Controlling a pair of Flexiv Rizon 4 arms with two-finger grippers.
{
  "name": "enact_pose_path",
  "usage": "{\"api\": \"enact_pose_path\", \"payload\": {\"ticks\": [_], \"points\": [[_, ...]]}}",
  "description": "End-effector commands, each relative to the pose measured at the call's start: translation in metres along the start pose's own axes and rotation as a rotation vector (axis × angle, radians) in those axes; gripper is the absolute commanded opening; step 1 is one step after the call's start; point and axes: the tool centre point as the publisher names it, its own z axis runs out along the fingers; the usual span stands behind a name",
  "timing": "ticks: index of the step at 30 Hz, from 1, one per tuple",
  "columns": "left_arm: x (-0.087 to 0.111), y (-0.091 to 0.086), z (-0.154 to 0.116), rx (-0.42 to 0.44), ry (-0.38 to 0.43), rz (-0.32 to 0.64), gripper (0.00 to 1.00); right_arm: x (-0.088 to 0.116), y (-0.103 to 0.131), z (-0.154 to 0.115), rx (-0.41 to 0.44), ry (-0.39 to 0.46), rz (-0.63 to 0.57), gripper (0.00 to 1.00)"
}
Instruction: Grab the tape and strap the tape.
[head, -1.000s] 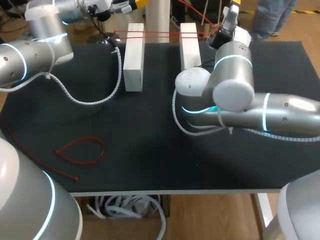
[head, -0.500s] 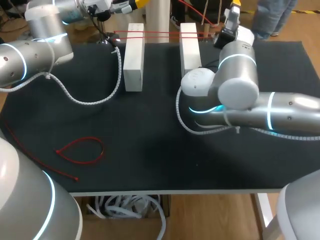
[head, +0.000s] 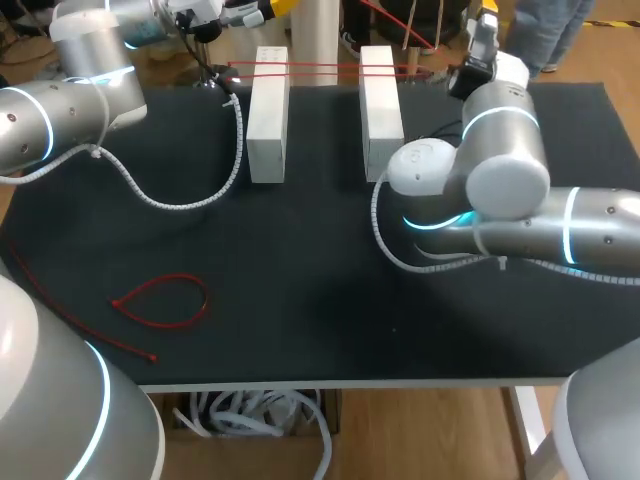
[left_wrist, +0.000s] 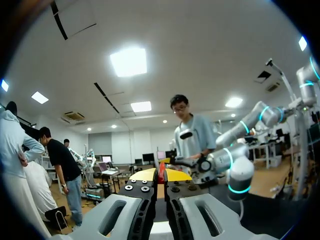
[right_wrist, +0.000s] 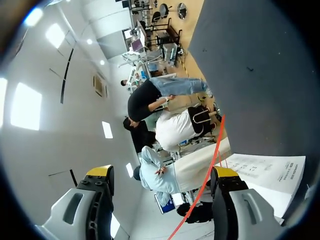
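Note:
Two white blocks (head: 268, 100) (head: 380, 95) stand side by side at the back of the black table. A red tape (head: 320, 68) is stretched across their far ends. My left gripper (head: 255, 12) hangs above the far left of the blocks; in the left wrist view it (left_wrist: 161, 175) is shut with a strip of red tape (left_wrist: 161, 171) pinched between its yellow tips. My right gripper (head: 482, 22) is past the right block, fingers wide apart. In the right wrist view the red tape (right_wrist: 212, 165) runs just inside one fingertip (right_wrist: 225, 172), over the white block (right_wrist: 260, 170); the right gripper (right_wrist: 162, 172) is open.
A second red tape (head: 160, 300) lies in a loop at the front left of the table (head: 300, 260), a separate red strip beside it running to the left edge. The left arm's white spiral hose (head: 190, 200) hangs over the mat beside the left block. My right arm's elbow (head: 480, 190) hangs over the right half.
My right arm has swung to the right, away from the right block, and its gripper has shifted right with it. The left arm and the blocks have not moved.

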Motion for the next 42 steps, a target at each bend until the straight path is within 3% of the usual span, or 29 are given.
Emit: {"api": "enact_pose_path", "payload": {"ticks": [1,31,42], "points": [[0.002,-0.002,0.001,-0.005,-0.006,0.001,0.0,0.005,0.005,-0.004,0.005,-0.028,-0.007,0.82],[0.002,-0.002,0.001,-0.005,-0.006,0.001,0.0,0.008,0.018,0.004,-0.029,-0.012,-0.009,0.79],[0.002,-0.002,0.001,-0.005,-0.006,0.001,0.0,0.007,0.022,0.009,-0.038,-0.01,-0.016,0.73]]}}
